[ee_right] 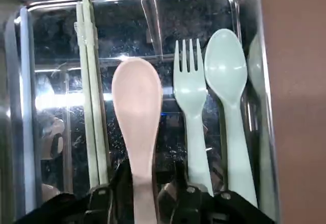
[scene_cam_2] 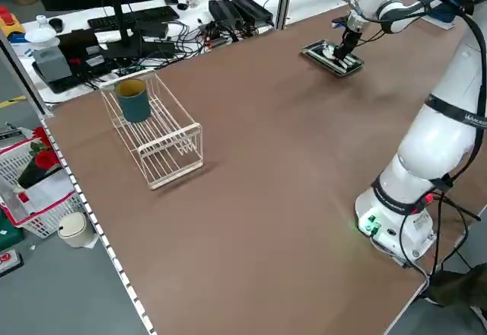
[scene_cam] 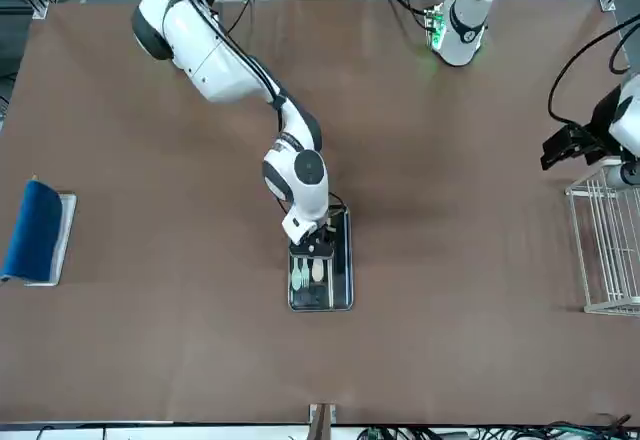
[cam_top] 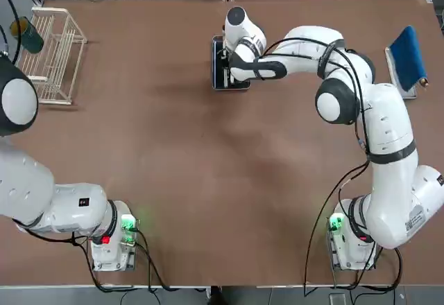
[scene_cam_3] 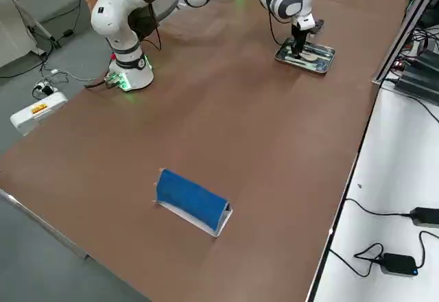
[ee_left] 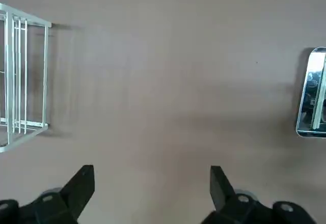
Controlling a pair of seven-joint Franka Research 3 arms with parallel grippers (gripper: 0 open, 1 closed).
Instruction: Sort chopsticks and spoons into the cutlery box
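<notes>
At the right wrist view's bottom, the right gripper (ee_right: 150, 175) is standing open around the pink spoon (ee_right: 136, 102), lying in the tray (ee_right: 271, 132); rising crookedly could snag the fork (ee_right: 192, 117). The left gripper (ee_left: 152, 178) is idling open, front view's right edge.

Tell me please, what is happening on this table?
The robot's right gripper is low over the metal tray, at a pink spoon's handle. The chopsticks, the pink spoon, a green fork and a green spoon lie inside it. The left gripper is near the wire rack, open and holding nothing.
</notes>
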